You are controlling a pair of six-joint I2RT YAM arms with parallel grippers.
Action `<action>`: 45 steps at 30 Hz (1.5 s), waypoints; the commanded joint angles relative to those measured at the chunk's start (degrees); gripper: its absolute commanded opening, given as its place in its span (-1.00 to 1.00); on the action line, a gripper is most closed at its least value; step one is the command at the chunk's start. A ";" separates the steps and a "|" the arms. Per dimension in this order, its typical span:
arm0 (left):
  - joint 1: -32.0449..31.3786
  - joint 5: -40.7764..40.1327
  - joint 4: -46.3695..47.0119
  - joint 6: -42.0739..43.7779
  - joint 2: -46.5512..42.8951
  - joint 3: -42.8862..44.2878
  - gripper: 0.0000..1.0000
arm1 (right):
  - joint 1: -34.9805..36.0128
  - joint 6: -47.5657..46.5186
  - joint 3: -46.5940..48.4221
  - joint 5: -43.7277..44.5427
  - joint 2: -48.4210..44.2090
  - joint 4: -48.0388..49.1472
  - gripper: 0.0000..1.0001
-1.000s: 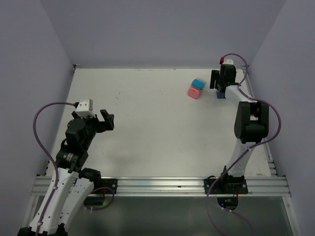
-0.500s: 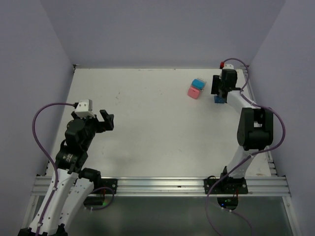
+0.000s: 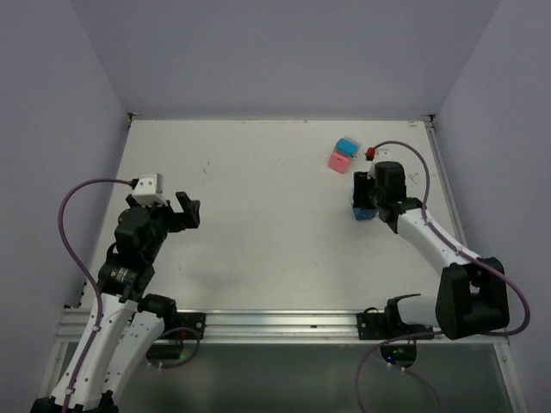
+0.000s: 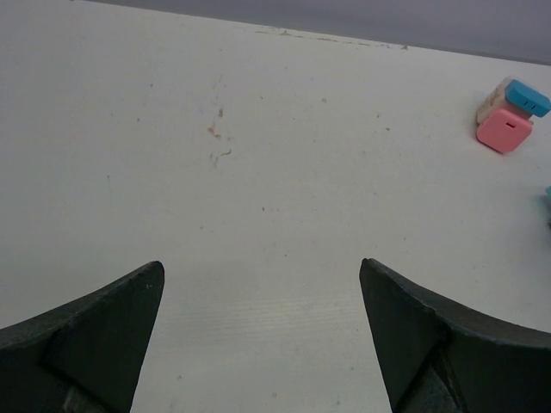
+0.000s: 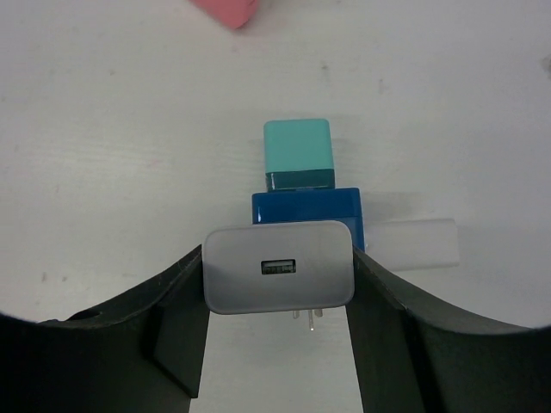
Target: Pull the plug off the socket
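My right gripper (image 5: 278, 258) is shut on a grey USB charger plug (image 5: 278, 277), its USB port facing the camera. Two bare metal prongs (image 5: 308, 320) show under the plug's lower edge. A blue socket block (image 5: 308, 209) with a teal block (image 5: 298, 148) joined to its far end lies just beyond the plug; I cannot tell whether they touch. In the top view the right gripper (image 3: 366, 194) is over the blue block (image 3: 362, 212), right of centre. My left gripper (image 4: 261, 265) is open and empty at the left (image 3: 189, 209).
A pink and light-blue block pair (image 3: 343, 155) lies at the back right; it also shows in the left wrist view (image 4: 508, 116). A flat white strip (image 5: 420, 244) lies beside the blue block. Purple walls enclose the table on three sides.
My right arm has swung from the back right corner toward the near centre, and the blue block has come along with the gripper. The left arm has not moved.
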 commanded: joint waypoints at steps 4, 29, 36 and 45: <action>-0.06 0.92 1.61 -0.08 1.38 0.12 0.99 | 11.39 2.80 -5.95 -3.87 -10.28 4.71 -0.74; 0.03 7.69 2.75 0.80 5.59 -0.15 0.99 | 43.67 1.40 5.11 -5.01 10.63 15.35 0.01; 0.03 9.19 2.75 0.89 7.00 0.03 0.99 | 44.64 1.49 6.43 -5.98 11.16 14.29 0.68; 0.03 11.03 3.10 0.10 7.27 -0.41 0.99 | 44.73 5.26 6.61 -4.67 4.93 11.83 0.97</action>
